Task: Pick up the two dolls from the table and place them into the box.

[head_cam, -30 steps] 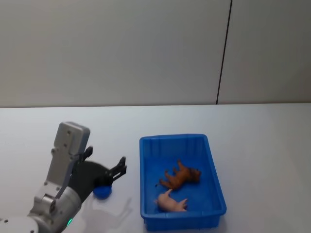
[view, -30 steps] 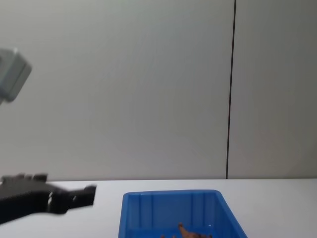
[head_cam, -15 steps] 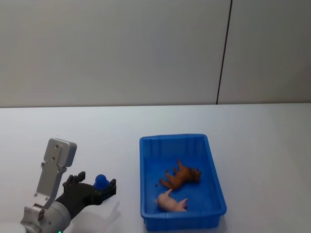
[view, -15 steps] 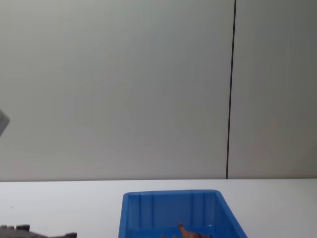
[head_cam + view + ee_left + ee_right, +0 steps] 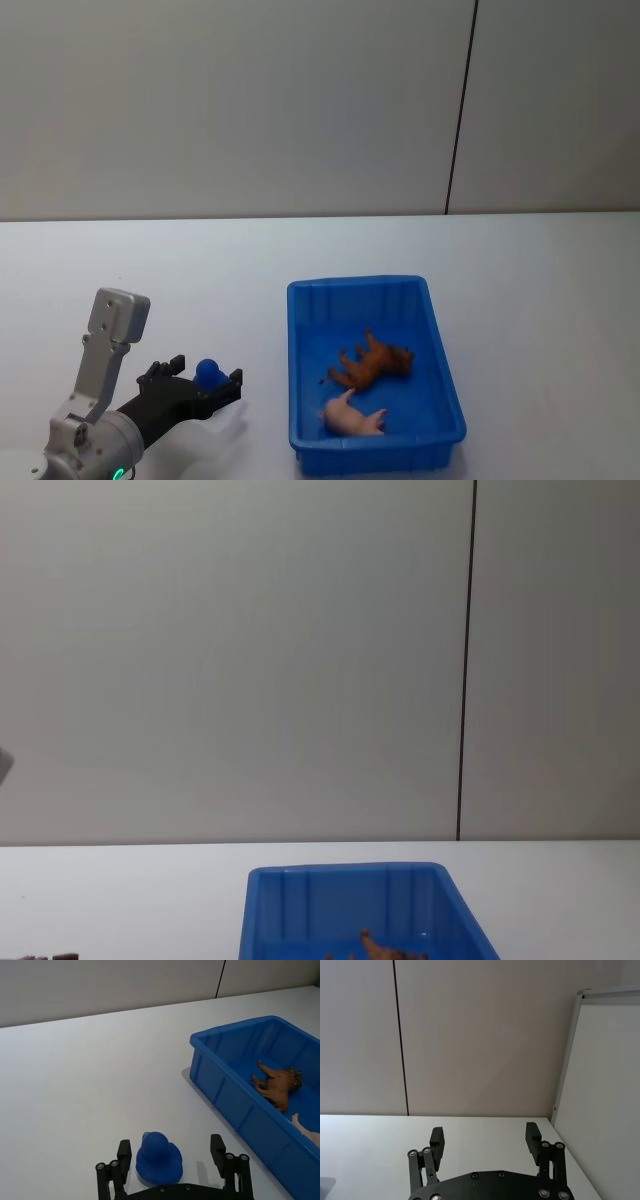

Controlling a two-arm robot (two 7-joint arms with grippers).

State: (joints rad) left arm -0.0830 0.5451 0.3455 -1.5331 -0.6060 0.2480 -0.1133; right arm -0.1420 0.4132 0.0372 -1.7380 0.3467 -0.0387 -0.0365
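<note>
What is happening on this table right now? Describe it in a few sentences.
The left tool is low over the white table, open, its fingers either side of a blue duck resting on the table beside the blue box. It has not closed on it. A brown animal and a pink pig lie inside the box. The right tool is open and holds nothing.

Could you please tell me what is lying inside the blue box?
The box holds a brown animal and, nearer the robot, a pink pig. Its near wall hides a strip of floor. The blue duck sits outside on the table, within the open left pincer.
</note>
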